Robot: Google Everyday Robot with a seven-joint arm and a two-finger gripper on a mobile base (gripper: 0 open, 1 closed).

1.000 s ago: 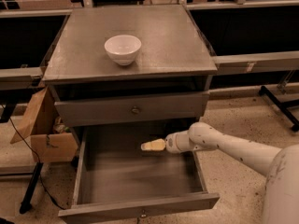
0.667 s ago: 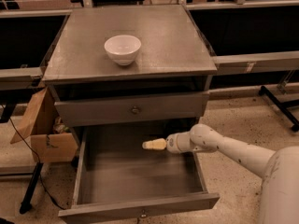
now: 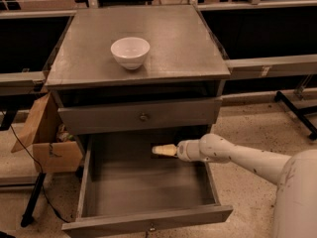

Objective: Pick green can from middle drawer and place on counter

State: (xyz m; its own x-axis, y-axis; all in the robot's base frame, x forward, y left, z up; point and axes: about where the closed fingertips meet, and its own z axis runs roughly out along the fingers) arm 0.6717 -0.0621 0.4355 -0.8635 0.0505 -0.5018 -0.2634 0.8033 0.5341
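Observation:
The middle drawer [image 3: 148, 192] is pulled out, and its plain grey floor shows with nothing lying on it. The green can is not in view. My gripper [image 3: 159, 150] reaches in from the right on the white arm [image 3: 233, 155]. It points left, over the back part of the drawer just under the closed upper drawer front [image 3: 138, 115]. The counter [image 3: 173, 38] is the cabinet's flat grey top above.
A white bowl [image 3: 130, 52] stands on the counter, left of centre. A cardboard box [image 3: 47, 138] and a black stand with a cable [image 3: 32, 207] sit left of the cabinet. Long grey rails [image 3: 267, 66] run behind on both sides.
My gripper has crept slightly to the right and toward the back of the drawer. Nothing else has moved.

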